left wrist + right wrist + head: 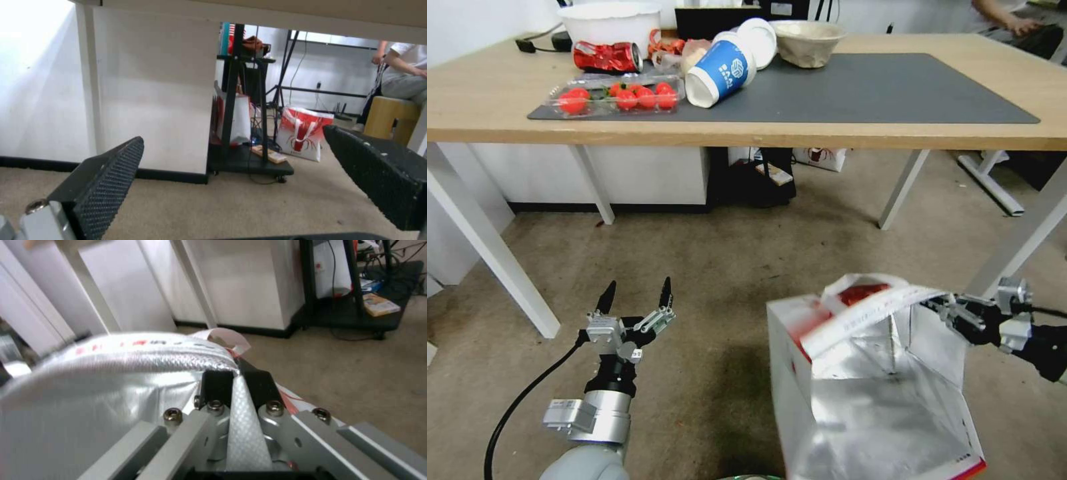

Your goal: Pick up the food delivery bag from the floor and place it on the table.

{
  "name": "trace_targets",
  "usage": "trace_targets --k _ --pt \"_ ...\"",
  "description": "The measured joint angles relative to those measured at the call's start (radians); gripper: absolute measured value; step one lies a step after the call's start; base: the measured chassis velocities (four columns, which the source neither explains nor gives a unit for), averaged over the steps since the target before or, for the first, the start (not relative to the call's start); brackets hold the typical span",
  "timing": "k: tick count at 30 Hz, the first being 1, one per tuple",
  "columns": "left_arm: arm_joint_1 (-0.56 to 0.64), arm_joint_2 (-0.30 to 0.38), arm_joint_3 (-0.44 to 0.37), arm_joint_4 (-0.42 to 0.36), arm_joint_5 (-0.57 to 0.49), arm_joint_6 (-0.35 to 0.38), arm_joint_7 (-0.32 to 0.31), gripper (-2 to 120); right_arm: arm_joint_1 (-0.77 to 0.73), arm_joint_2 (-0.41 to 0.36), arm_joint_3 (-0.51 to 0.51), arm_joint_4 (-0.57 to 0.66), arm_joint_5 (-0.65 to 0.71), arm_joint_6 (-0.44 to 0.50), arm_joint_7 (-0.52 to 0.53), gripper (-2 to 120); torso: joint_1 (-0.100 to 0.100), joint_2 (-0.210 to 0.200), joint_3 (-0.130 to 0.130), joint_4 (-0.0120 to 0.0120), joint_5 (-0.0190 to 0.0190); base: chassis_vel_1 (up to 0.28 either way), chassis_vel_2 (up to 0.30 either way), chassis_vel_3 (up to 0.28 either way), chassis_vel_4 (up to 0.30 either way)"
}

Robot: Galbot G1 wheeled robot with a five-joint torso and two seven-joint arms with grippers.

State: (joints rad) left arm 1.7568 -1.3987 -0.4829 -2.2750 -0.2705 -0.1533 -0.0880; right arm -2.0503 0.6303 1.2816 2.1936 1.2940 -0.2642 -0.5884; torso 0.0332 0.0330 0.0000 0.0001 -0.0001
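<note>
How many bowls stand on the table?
2: a white bowl at the table's back left; a beige bowl right of the cup. Clutter may hide more.

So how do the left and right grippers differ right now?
The left gripper is open and empty, its fingers spread wide; the right gripper is shut on the food delivery bag, pinching the rim at its white strap. The left gripper hangs over bare floor, apart from the bag; the right gripper sits at the bag's upper edge. Both are low, in front of the table.
</note>
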Motion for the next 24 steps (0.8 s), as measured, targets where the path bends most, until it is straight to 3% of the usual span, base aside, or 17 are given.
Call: trace_targets --k 4,10,24 --pt "-0.001 0.004 -0.006 -0.006 0.001 0.022 -0.018 100 -0.039 0.007 0.026 0.088 0.157 -0.044 0.118 0 0.0 0.0 0.0 0.0 -0.0001 0.0 0.0 0.0 0.0" --pt "-0.003 0.007 -0.008 -0.007 0.0 0.027 -0.02 100 -0.072 0.015 0.042 0.159 0.244 -0.08 0.217 0 0.0 0.0 0.0 -0.0001 0.0001 0.0 0.0 0.0 0.0" --pt "-0.012 0.009 -0.019 -0.006 -0.009 0.026 -0.019 100 -0.112 0.033 0.045 0.228 0.28 -0.106 0.294 0 0.0 0.0 0.0 0.0 0.0001 0.0 0.0 0.0 0.0"
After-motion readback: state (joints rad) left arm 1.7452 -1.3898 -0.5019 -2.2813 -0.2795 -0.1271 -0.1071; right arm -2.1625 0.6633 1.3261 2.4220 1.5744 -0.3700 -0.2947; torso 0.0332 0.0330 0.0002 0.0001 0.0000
